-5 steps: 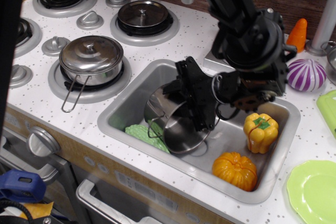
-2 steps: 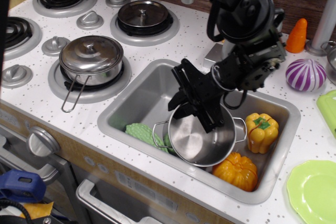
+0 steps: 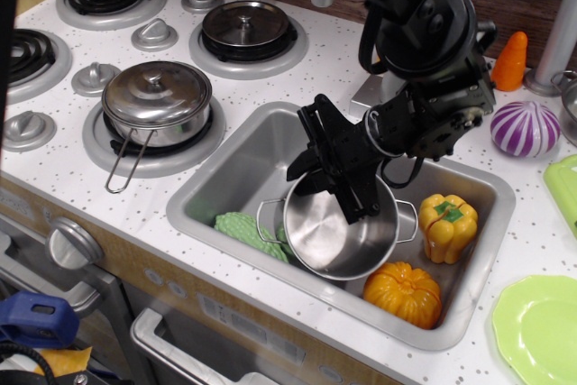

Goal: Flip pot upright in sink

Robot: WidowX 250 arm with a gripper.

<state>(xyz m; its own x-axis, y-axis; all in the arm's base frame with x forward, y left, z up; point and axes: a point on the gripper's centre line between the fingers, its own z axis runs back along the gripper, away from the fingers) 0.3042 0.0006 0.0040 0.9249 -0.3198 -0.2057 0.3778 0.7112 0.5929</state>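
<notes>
The shiny lidless steel pot (image 3: 338,236) stands nearly upright in the grey sink (image 3: 216,188), its mouth facing up and tilted a little toward me. Its two wire loop handles stick out left and right. My black gripper (image 3: 329,182) is at the pot's far rim, with one finger inside the pot and one outside, shut on the rim. The arm comes down from the upper right.
In the sink lie a green scrubber (image 3: 242,226), a yellow pepper (image 3: 447,225) and an orange pumpkin (image 3: 403,293). A lidded steel pot (image 3: 156,101) and a dark-lidded pan (image 3: 245,26) stand on the stove. A purple onion (image 3: 526,127), a carrot (image 3: 511,61) and green plates (image 3: 538,326) are at right.
The pot has turned from lying on its side to mouth up, then shifted slightly left and back. My gripper kept its hold on the rim and rotated with it.
</notes>
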